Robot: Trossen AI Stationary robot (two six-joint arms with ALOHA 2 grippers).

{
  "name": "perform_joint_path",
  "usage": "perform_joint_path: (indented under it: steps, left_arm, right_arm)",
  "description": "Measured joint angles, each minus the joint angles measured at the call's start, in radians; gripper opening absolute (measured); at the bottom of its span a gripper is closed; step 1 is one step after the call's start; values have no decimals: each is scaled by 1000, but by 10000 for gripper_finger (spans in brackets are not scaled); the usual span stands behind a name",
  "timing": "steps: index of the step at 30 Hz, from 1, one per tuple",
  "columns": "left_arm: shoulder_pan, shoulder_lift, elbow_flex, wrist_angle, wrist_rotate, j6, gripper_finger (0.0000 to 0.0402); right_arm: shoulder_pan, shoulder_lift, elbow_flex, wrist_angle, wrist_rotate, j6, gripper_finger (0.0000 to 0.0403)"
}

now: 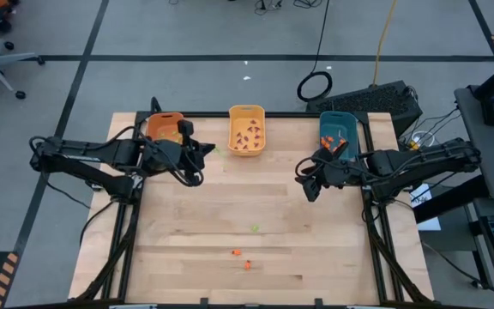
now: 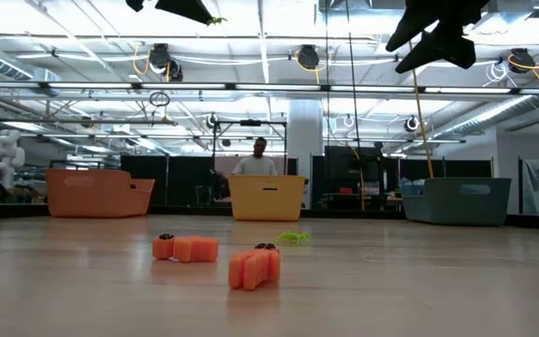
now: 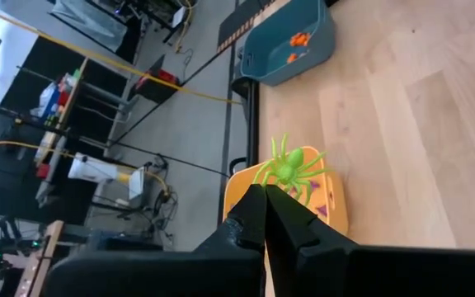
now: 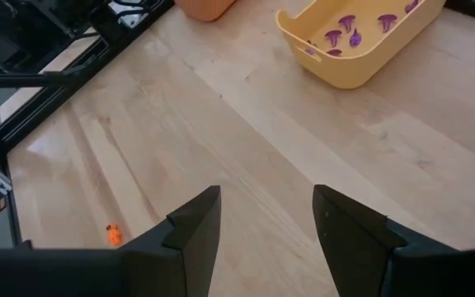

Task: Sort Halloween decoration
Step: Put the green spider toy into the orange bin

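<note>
My left gripper point(image 3: 264, 194) is shut on a light green spider trinket point(image 3: 291, 167), high over the table between the orange bin point(image 1: 165, 127) and the yellow bin point(image 1: 247, 130); it also shows at the low view's top point(image 2: 193, 9). My right gripper point(image 4: 266, 219) hangs open and empty over bare wood in front of the teal bin point(image 1: 336, 133). Purple trinkets point(image 4: 342, 31) lie in the yellow bin and orange ones point(image 3: 299, 39) in the teal bin. Two orange trinkets point(image 2: 185, 248) point(image 2: 254, 267) and one green one point(image 2: 293, 238) lie near the table's near edge. My left gripper pinches the green spider between its two fingertips point(image 3: 254, 206) by the rear of its body and its legs point(image 3: 277, 183). The spider sticks out past the fingertips, lifted clear of the table, legs spread.
The three bins stand in a row along the far edge. Cables and a black case point(image 1: 376, 99) lie on the floor beyond the table. A person point(image 2: 258, 159) shows behind the yellow bin in the low view. Bare wood lies between the two arms.
</note>
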Motion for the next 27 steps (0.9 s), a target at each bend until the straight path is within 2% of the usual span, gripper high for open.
perform_joint_path:
  steps: [6,10,16,21,23,27]
  left_arm:
    - [0,0,0,-5,-21,-43,0]
    - [15,0,0,-57,-62,-219,0]
    - [70,0,0,-264,-80,-510,0]
    - [148,0,0,-455,-79,-684,0]
    - [194,0,0,-516,-58,-710,0]
    - [328,0,0,-613,61,-718,0]
  right_arm:
    - [0,0,0,0,2,-1,178]
    - [0,0,0,0,2,-2,178]
    - [0,0,0,-3,6,-3,178]
    - [0,0,0,-6,27,-6,178]
    - [0,0,0,-6,27,-6,178]
    - [0,0,0,-6,26,-12,178]
